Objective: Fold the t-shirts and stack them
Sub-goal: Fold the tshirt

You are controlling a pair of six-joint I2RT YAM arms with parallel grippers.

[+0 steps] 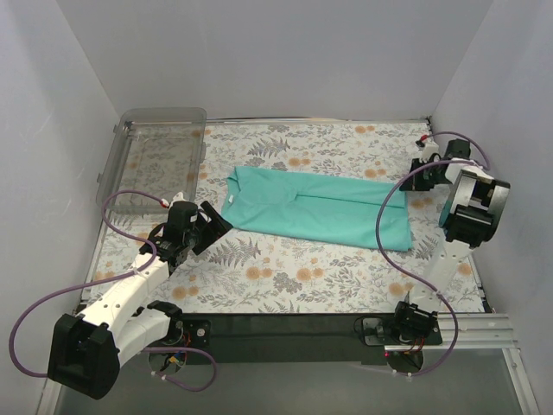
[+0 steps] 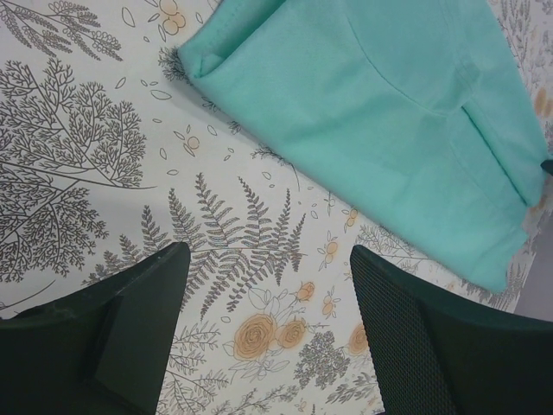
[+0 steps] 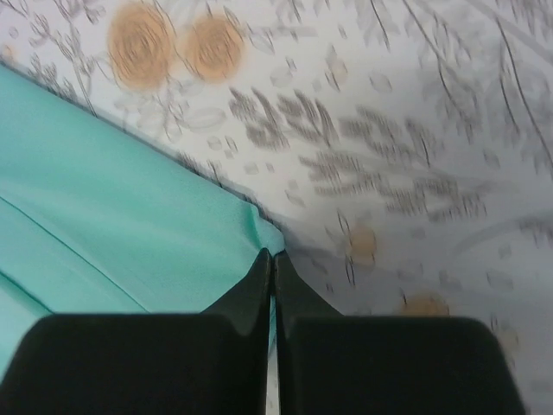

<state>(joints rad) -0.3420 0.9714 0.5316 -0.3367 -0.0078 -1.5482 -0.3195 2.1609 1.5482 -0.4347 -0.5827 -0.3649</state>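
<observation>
Right tool clenched on the edge of the teal t-shirt, at its 3 o'clock end. Left tool released, jaws wide, over bare floral counter just off the shirt's 8 o'clock corner, not touching it. Shirt lies folded in a long band across counter centre, 9 to 3; clear bin at 10 o'clock.

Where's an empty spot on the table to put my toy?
In front, between the shirt and the table's near edge. Also behind the shirt, right of the tray. It's crowded by the left hand, and at the shirt's right end, where the right hand pinches it.
</observation>
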